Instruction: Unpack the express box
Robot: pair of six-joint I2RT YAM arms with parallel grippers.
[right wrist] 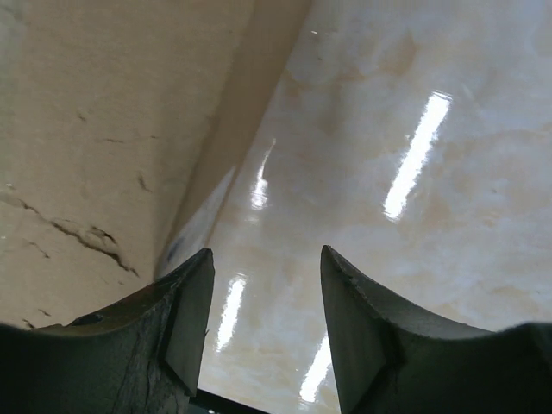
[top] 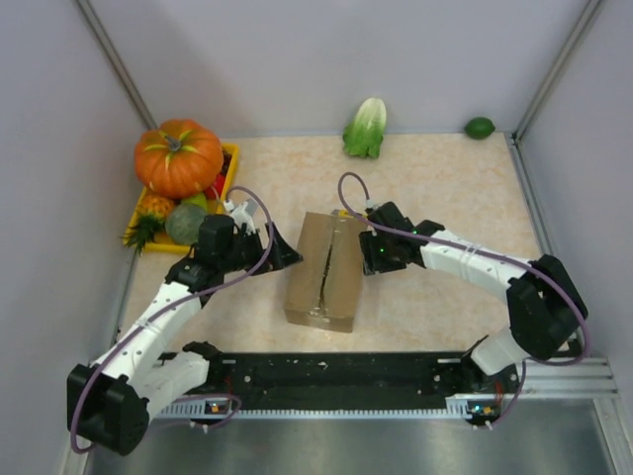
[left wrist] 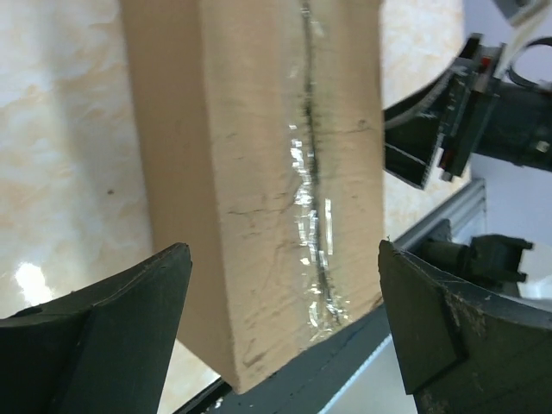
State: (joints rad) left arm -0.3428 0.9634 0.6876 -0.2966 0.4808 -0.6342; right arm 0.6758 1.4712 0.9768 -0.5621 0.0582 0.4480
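1. Nearest the lens in the left wrist view, the left gripper [left wrist: 283,259] has its two black jaws spread wide. They frame the brown rectangular corrugated-cardboard express box [top: 326,269] without touching it.
2. The right gripper [right wrist: 267,257] shows a narrower gap with only bare surface between the jaws, so it holds nothing. The box's side wall rises just to its left.
3. The box sits near the middle of the pale marbled table [top: 445,188], between the two grippers. Its flaps are closed, and a glossy strip of clear tape [left wrist: 310,198] runs along the centre seam.
4. The cardboard looks stiff but creased and scuffed, so it would probably dent under a hard pinch. Its weight cannot be judged from these views. The smooth tabletop may let the box slide when it is pushed.
5. The tape looks slick and wrinkled, which makes it a poor place to grip. A flap edge beside the seam seems a better hold, with the other gripper bracing a side wall to steady the box.
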